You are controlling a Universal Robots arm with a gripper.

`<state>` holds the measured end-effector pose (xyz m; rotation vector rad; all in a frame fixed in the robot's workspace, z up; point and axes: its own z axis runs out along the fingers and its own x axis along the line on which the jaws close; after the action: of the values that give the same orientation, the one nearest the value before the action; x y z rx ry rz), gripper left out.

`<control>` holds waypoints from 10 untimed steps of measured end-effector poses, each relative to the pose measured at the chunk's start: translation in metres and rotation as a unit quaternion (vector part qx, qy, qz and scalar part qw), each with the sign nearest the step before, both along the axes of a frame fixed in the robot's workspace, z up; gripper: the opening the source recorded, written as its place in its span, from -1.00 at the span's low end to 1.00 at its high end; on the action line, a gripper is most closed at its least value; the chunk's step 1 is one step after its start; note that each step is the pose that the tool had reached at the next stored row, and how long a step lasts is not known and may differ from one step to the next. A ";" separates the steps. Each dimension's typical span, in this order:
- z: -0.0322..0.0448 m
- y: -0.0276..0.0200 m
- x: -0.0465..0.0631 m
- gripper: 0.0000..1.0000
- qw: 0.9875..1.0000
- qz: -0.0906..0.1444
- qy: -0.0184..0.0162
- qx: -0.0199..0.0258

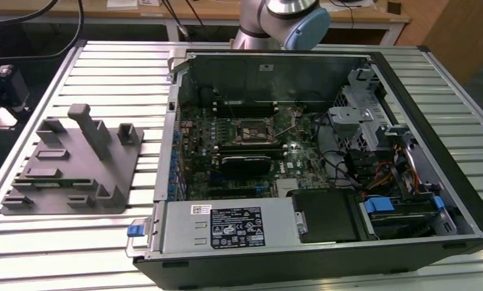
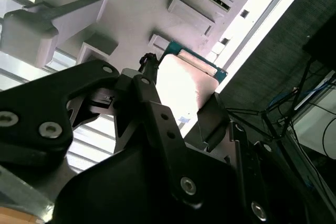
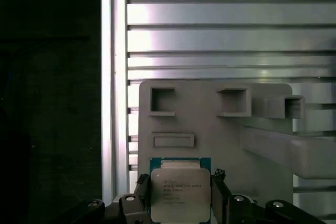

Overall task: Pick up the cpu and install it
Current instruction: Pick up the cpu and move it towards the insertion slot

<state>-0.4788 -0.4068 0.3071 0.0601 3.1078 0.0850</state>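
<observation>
The cpu (image 3: 180, 195), a silvery square chip with a green rim, sits between the two black fingers of my gripper (image 3: 181, 199), which is shut on it. In the second wrist view the cpu (image 2: 186, 82) shows bright between the fingers (image 2: 152, 85). It hangs well above the grey plastic fixture tray (image 3: 210, 129), near the edge of the tray that borders the table's rim. The open computer case (image 1: 322, 157) shows in the exterior view, with the motherboard's cpu socket (image 1: 249, 131) uncovered at its middle. The arm's grey and blue joint (image 1: 294, 18) shows at the top.
The fixture tray (image 1: 71, 163) lies on the ribbed metal table (image 1: 103, 66) at the exterior view's left, with upright posts (image 1: 88, 127). Inside the case are a power supply (image 1: 229, 227), a drive cage (image 1: 362, 115) and loose cables (image 1: 386, 176). Dark floor lies beyond the table edge (image 3: 113, 77).
</observation>
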 end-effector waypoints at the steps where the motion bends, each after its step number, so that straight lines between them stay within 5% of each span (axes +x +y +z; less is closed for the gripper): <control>1: 0.0020 0.0001 0.000 0.09 1.000 0.000 0.000 0.000; 10: 0.0211 0.0009 0.000 0.09 1.000 0.000 -0.001 0.000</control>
<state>-0.4788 -0.4059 0.3281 0.0600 3.1062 0.0850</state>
